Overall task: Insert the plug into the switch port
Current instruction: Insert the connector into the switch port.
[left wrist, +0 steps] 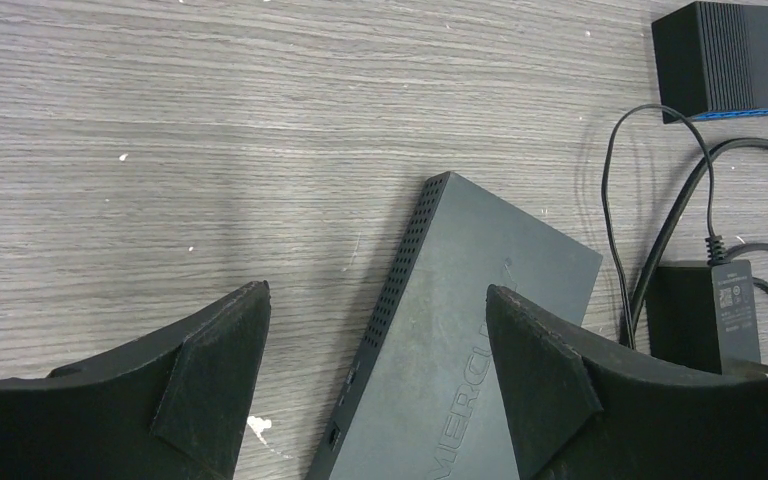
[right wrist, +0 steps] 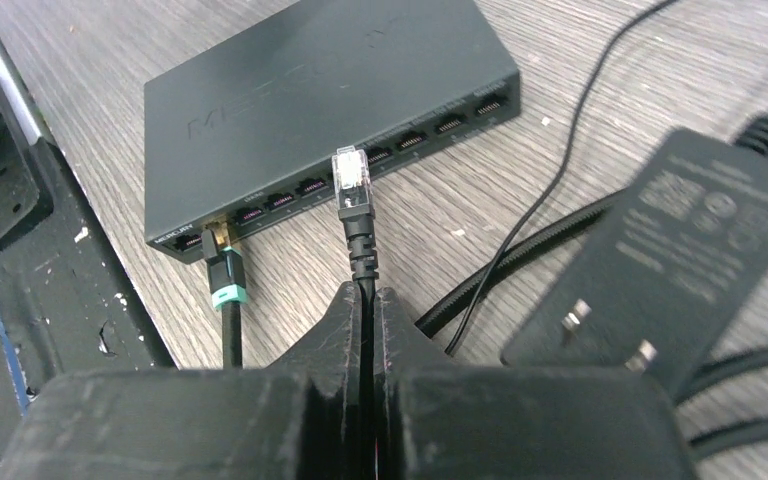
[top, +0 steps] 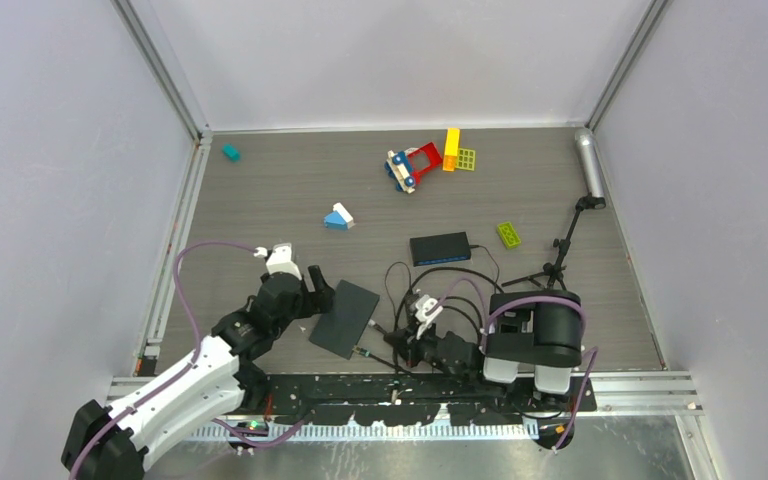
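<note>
The dark grey switch [top: 345, 318] lies flat near the table's front, its row of ports facing the right arm [right wrist: 360, 160]. A black cable with a green boot [right wrist: 225, 285] sits in the second port from the left. My right gripper [right wrist: 370, 300] is shut on the black cable just behind a clear plug [right wrist: 350, 175]. The plug's tip hangs just in front of a middle port, not inside it. In the top view my right gripper [top: 402, 350] is to the right of the switch. My left gripper [left wrist: 375, 295] is open over the switch's far side [left wrist: 460, 330], touching nothing; it also shows in the top view [top: 316, 290].
A black power adapter [right wrist: 660, 250] and looped cables [top: 460, 285] lie right of the switch. A small black box with a blue face [top: 440, 248] sits further back. Toy bricks [top: 420, 160], a green brick [top: 508, 234] and a small tripod [top: 560, 250] are at the back and right.
</note>
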Motion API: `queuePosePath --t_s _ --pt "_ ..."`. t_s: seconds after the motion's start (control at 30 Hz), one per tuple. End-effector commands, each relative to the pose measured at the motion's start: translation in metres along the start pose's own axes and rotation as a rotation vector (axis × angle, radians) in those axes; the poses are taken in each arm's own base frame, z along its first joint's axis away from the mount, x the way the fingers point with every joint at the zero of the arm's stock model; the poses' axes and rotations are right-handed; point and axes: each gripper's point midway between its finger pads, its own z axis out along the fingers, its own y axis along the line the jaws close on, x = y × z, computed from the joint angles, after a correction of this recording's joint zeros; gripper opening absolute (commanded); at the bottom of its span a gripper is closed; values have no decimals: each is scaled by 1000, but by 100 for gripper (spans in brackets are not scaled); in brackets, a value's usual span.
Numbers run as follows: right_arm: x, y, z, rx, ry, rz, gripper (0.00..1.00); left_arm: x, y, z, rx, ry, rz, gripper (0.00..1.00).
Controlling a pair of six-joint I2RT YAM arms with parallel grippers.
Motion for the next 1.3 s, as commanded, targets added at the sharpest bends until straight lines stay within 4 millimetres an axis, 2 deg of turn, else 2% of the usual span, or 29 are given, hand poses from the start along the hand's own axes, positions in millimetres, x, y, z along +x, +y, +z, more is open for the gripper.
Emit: queuePosePath --t_s 0.0,0.17,0.27,0.3,0.33,0.47,0.6,0.7,0.87,1.27 --pt "14 -26 -20 143 4 122 1 -16 -5 -1 3 -47 3 81" --pt "7 -24 -32 170 -2 103 1 -16 -5 0 3 -52 14 81" --pt "0 -8 -23 179 67 -26 1 -17 -9 2 17 -48 36 83" --pt "4 -11 -24 208 124 -104 0 -17 -12 4 29 -40 49 84" --pt "-1 -11 -24 213 132 -153 0 -17 -16 5 45 -33 62 84" --pt "-15 -11 -25 208 89 -209 1 -16 -30 10 106 -12 99 86" --pt "-10 4 -18 113 131 -311 0 -14 -39 16 144 -3 119 87" --pt "-4 15 -12 62 146 -320 1 -12 -42 21 157 1 124 87" --pt "9 15 -7 52 158 -303 1 -7 -42 24 168 11 132 87" --pt "12 19 -5 20 141 -306 1 16 -45 25 207 110 160 85"
